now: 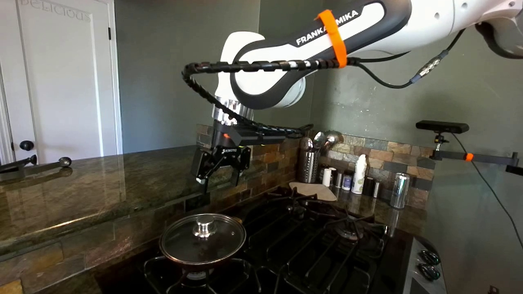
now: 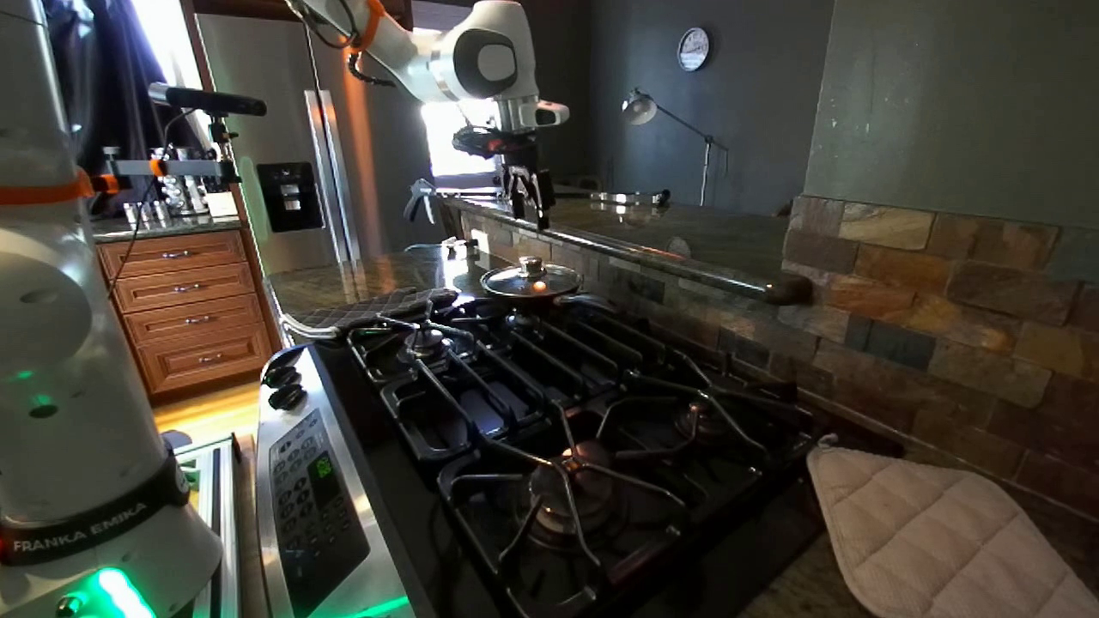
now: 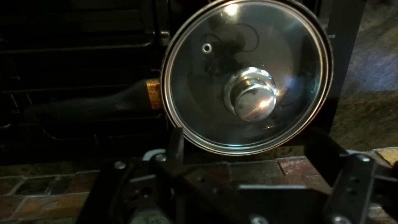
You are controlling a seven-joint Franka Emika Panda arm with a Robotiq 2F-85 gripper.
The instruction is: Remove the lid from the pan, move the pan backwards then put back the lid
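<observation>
Gripper [image 1: 220, 183] well above pan [image 1: 204, 268], fingers [image 3: 177, 143] spread apart, clear of lid [image 3: 214, 90]. Lid sits on pan; reflections blur pan's inside. Burner [image 1: 197, 275] under pan mostly hidden. Wrist view: handle [image 3: 96, 105] beside pan, far end lost in dark.

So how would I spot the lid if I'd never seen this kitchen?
Find the black gas stove. On it, close to the low stone-tiled wall, sits a round pan. The lid rests on top: unlike the dark pan beneath, it is see-through glass with a shiny metal knob.
</observation>
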